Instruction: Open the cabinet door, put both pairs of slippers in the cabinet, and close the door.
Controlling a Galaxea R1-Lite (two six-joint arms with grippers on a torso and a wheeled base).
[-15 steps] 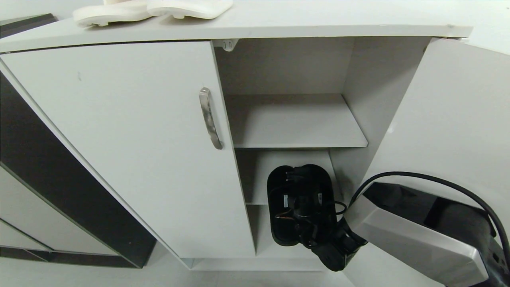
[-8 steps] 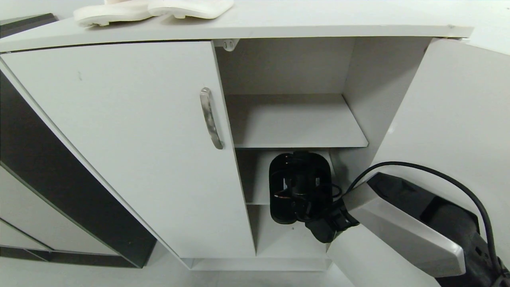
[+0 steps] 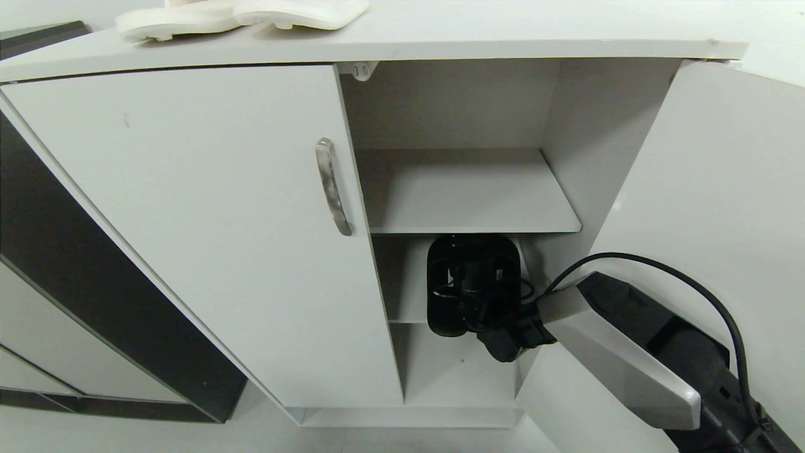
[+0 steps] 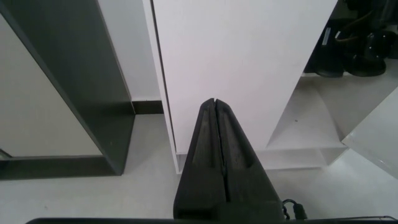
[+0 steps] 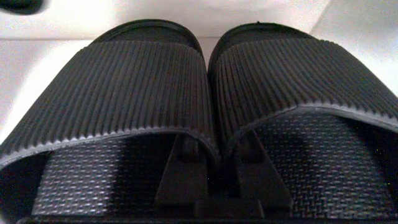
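A pair of black ribbed slippers (image 3: 473, 283) (image 5: 205, 81) hangs side by side, partly inside the cabinet's middle compartment under the upper shelf (image 3: 465, 195). My right gripper (image 3: 481, 308) (image 5: 217, 177) is shut on their inner edges, where the two slippers meet. A pair of white slippers (image 3: 239, 16) lies on the cabinet top (image 3: 503, 31) at the back left. The right door (image 3: 710, 189) stands wide open; the left door (image 3: 188, 220) with its metal handle (image 3: 331, 187) is closed. My left gripper (image 4: 214, 106) is shut and holds nothing, low in front of the left door.
A dark panel (image 3: 94, 283) stands left of the cabinet. The bottom compartment (image 3: 453, 377) lies below the black slippers. The open door hems in the right arm on its right side. Pale floor (image 4: 143, 186) lies in front.
My right arm has pushed the black slippers farther back and up into the middle compartment. The left door and the white slippers are where they were.
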